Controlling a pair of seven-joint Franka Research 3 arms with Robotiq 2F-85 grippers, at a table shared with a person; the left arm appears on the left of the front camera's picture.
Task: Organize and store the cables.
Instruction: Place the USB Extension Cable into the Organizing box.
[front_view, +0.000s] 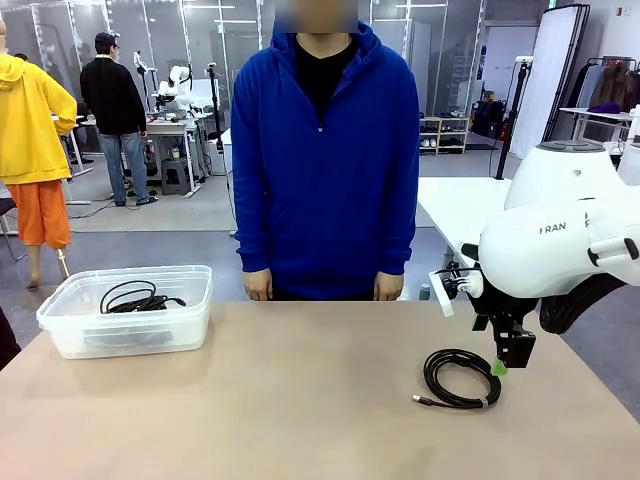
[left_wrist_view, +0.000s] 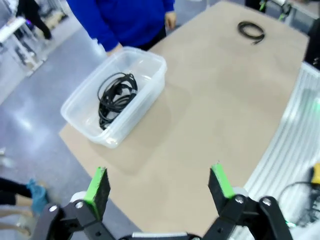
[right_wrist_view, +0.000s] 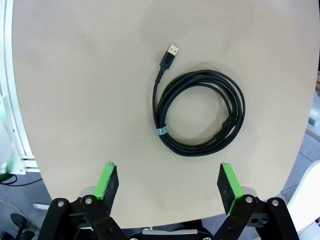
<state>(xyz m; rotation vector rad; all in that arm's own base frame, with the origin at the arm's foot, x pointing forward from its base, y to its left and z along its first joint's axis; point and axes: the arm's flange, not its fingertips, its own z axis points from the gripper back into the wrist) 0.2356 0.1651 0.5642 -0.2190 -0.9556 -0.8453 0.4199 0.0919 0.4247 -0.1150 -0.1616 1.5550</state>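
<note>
Both arms' fingers (right_wrist_view: 110, 181) (left_wrist_view: 98, 184) wide apart.

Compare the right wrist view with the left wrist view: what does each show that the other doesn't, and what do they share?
Right wrist only: the metal-tipped plug on the coiled black cable and the pale band binding its loops; the open right claw hovers near it.

Left wrist only: the clear plastic bin holding a loose bundle of black cables, the person's blue sleeve beside it, and the open left claw, empty.

Both: the beige tabletop and that same coiled cable, small and far off in the left wrist view.
</note>
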